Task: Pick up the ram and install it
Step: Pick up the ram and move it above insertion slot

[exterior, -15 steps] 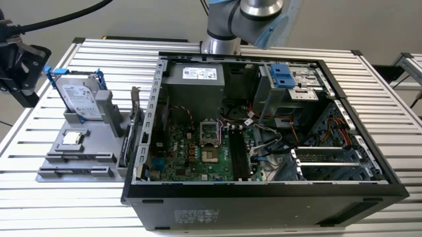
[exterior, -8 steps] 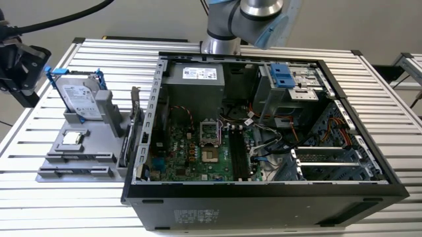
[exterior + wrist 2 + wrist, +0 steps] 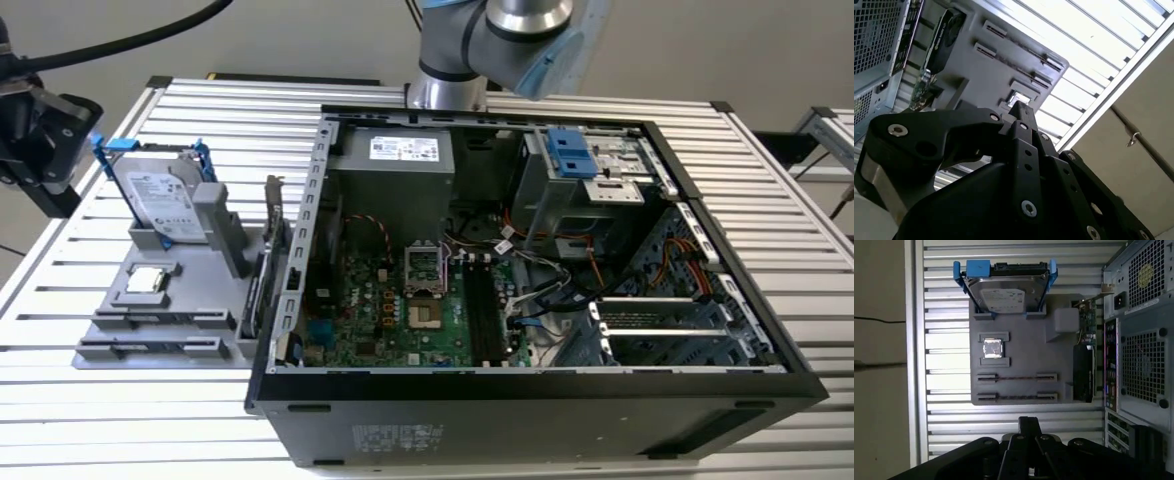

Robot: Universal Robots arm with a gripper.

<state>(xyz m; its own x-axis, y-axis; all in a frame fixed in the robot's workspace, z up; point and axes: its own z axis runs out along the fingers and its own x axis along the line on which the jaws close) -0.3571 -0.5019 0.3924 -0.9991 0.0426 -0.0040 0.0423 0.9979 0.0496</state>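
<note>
— Tray (image 3: 200, 300) contents, exterior view?
— Holds a hard drive (image 3: 167, 205) and CPU chip (image 3: 144, 281), beside the open computer case (image 3: 534, 410).
— Second wrist view?
— My gripper (image 3: 1020, 112): fingers (image 3: 1026, 131) pressed together, empty.
— First wrist view?
— The ram (image 3: 1017, 377) on edge in its tray slot, clear of me.

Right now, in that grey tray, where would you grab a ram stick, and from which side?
Probably pinch the ram stick mid-length across its flat faces, coming from above: it seems to stand on edge, ends seated in the grey tray's holders.
</note>
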